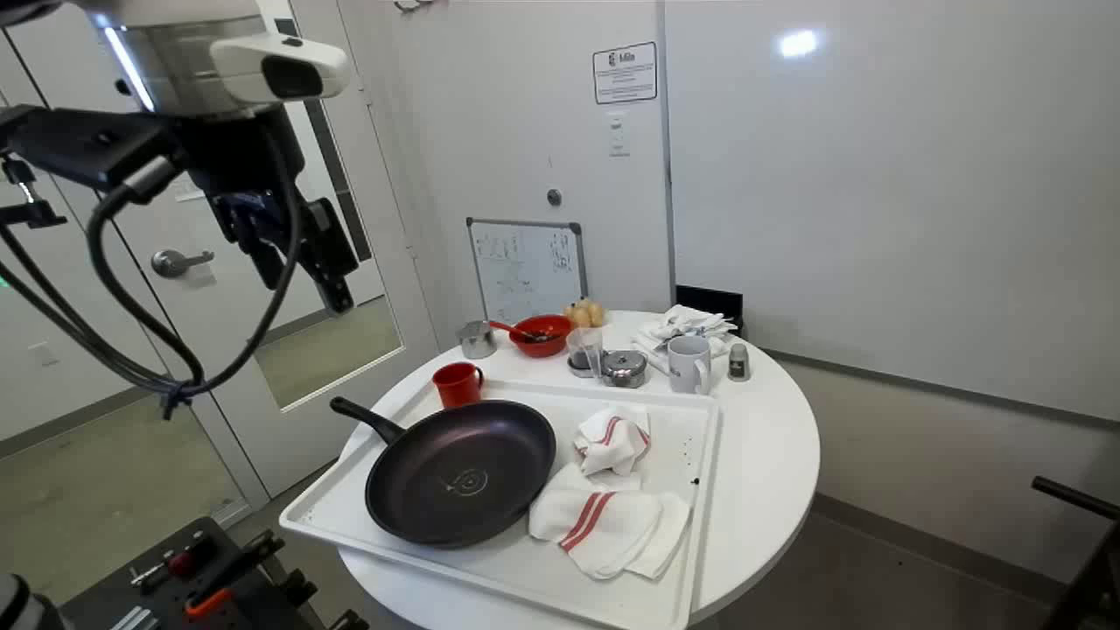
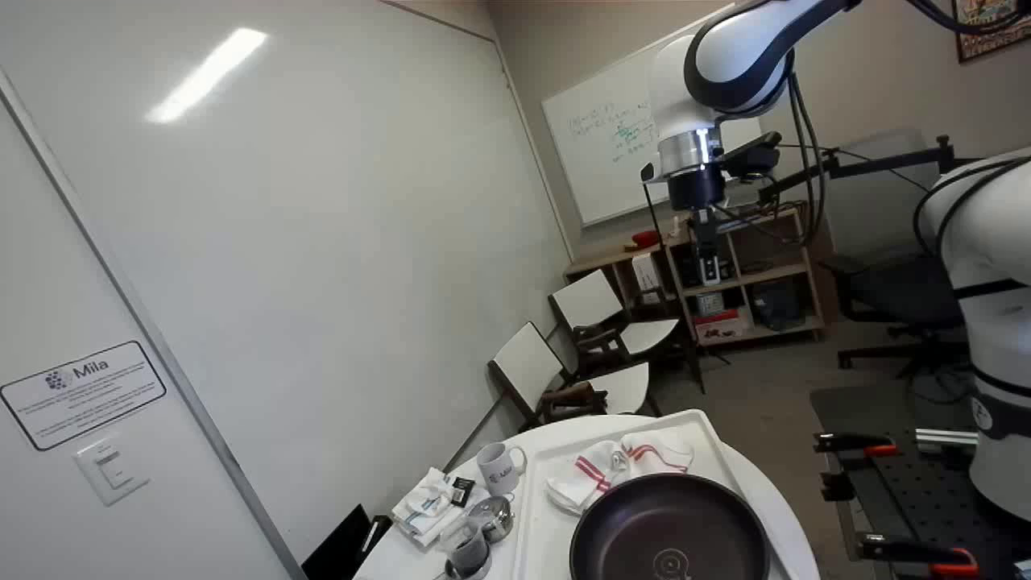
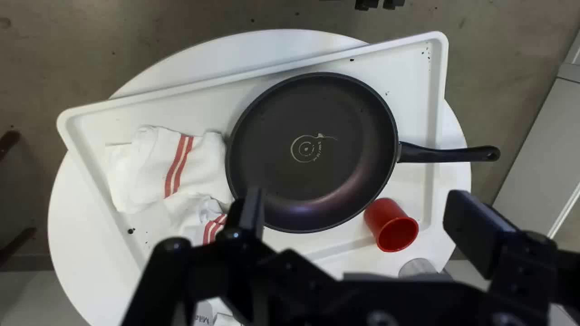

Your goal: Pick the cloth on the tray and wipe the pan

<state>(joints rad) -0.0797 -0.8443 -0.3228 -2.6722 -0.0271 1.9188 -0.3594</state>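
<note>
Gaping wide and empty, fingers hover above the smooth round pan and cloth (folded, red-striped).

Black pan, white cloth on tray
Pan flat; folded, red-striped cloth just right of it in an exterior view.

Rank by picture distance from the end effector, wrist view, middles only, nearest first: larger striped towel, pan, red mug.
1. Red mug: lower right, seen through the gap of the open end effector.
2. Pan: near picture centre, handle pointing right.
3. Larger striped towel: left of the pan.
</note>
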